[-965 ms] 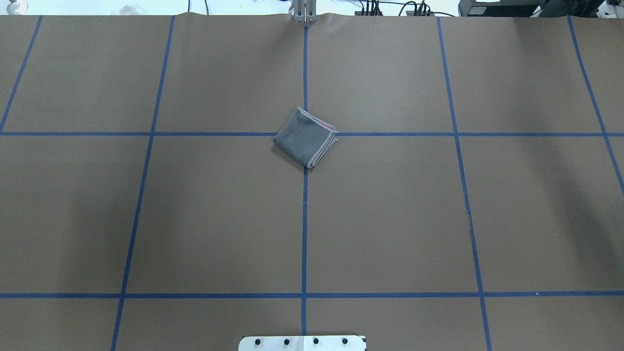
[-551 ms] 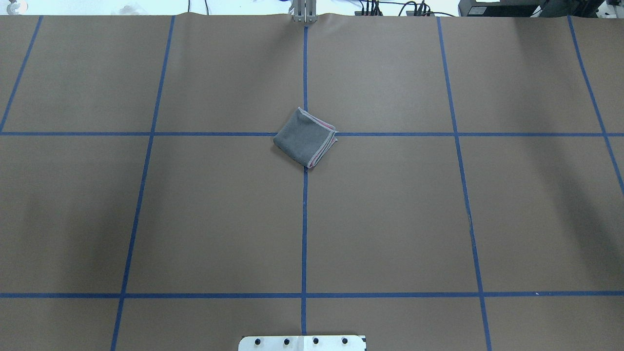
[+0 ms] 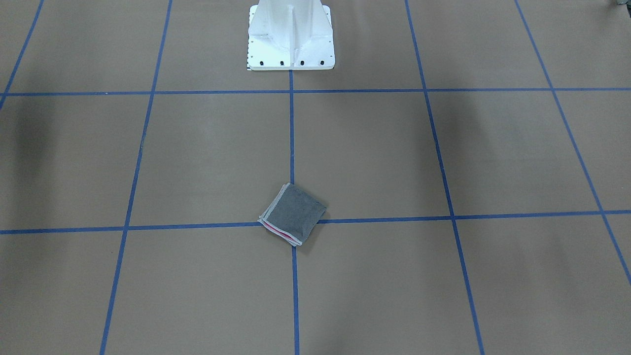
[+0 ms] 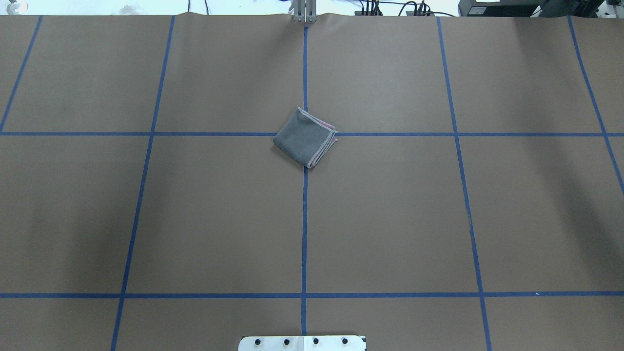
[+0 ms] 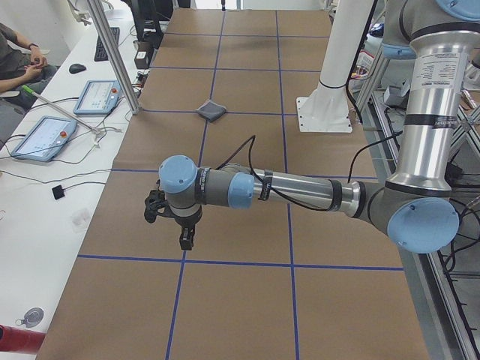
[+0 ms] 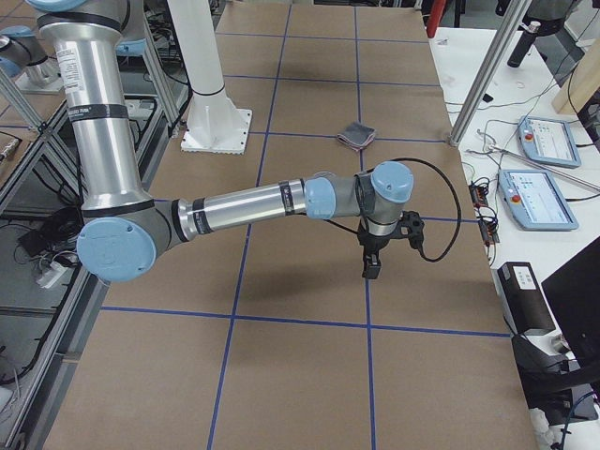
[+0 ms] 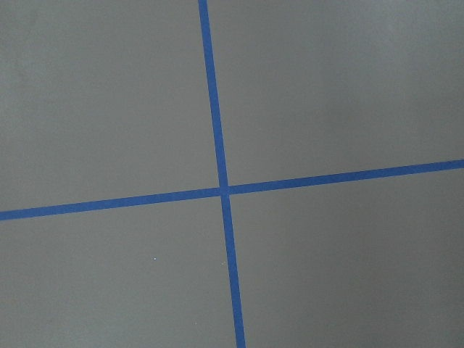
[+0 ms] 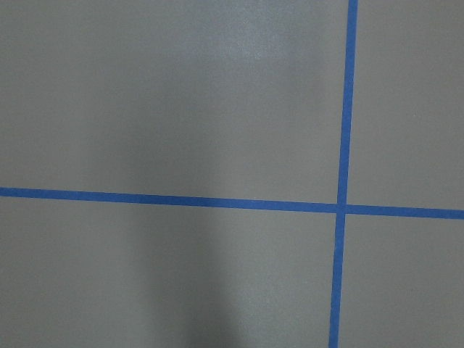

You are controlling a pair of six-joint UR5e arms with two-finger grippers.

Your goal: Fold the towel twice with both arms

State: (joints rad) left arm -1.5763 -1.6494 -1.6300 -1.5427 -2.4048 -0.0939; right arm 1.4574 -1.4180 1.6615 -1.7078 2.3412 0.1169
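The towel [image 4: 305,137] lies folded into a small square on the brown table, dark grey face up, with pink showing at its layered edges. It also shows in the front view [image 3: 293,215] and in both side views [image 5: 211,111] [image 6: 356,135]. No gripper touches it. My left gripper [image 5: 185,240] hangs over the table far toward its left end. My right gripper [image 6: 372,267] hangs over the table far toward its right end. Both show only in the side views, so I cannot tell if they are open or shut. The wrist views show only paper and blue tape.
The white pedestal base [image 3: 291,39] stands at the robot's edge of the table. Blue tape lines [image 4: 304,219] grid the paper. Tablets [image 5: 41,137] [image 6: 539,197] and metal posts [image 5: 112,56] stand along the far side. An operator [image 5: 15,60] sits there.
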